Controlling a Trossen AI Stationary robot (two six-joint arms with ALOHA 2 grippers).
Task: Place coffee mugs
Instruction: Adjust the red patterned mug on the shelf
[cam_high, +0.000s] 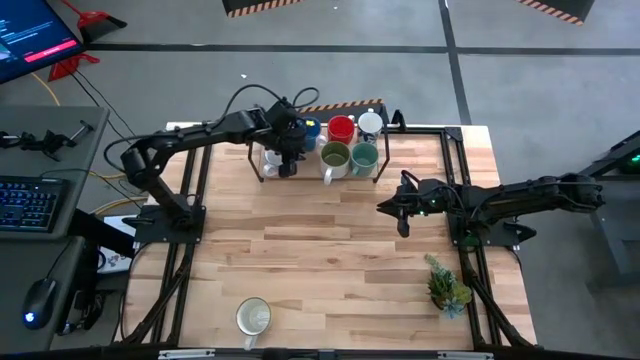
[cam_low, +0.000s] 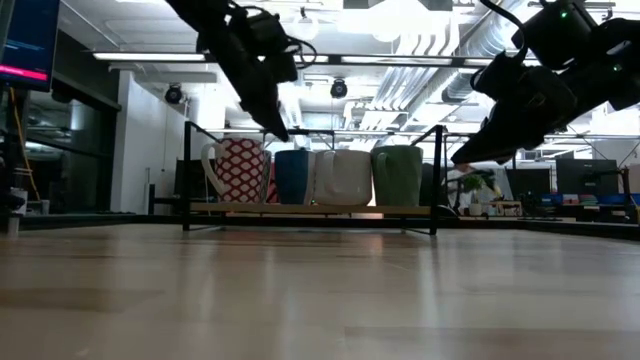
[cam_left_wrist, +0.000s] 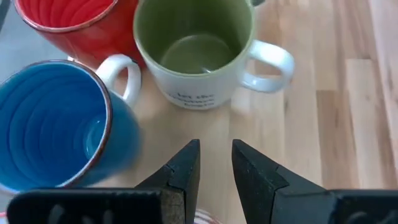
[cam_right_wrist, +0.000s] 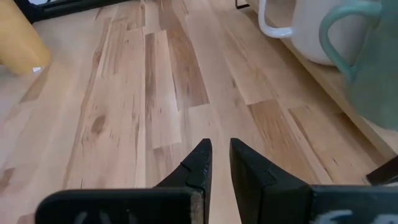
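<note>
Both arms were dark, near-black, built from slim tubular links joined by bulkier rounded joint housings. Black cables looped loosely over the left arm near its wrist. The right arm carried small green indicator lights, both near its wrist. Each arm's base sat on a black bracket. The left end effector (cam_left_wrist: 216, 163) had 2 matte black fingers, wedge-shaped, tapering to angular tips, springing from a flat black crossbar. The right end effector (cam_right_wrist: 220, 162) looked the same: 2 black tapered fingers with bevelled inner faces.
</note>
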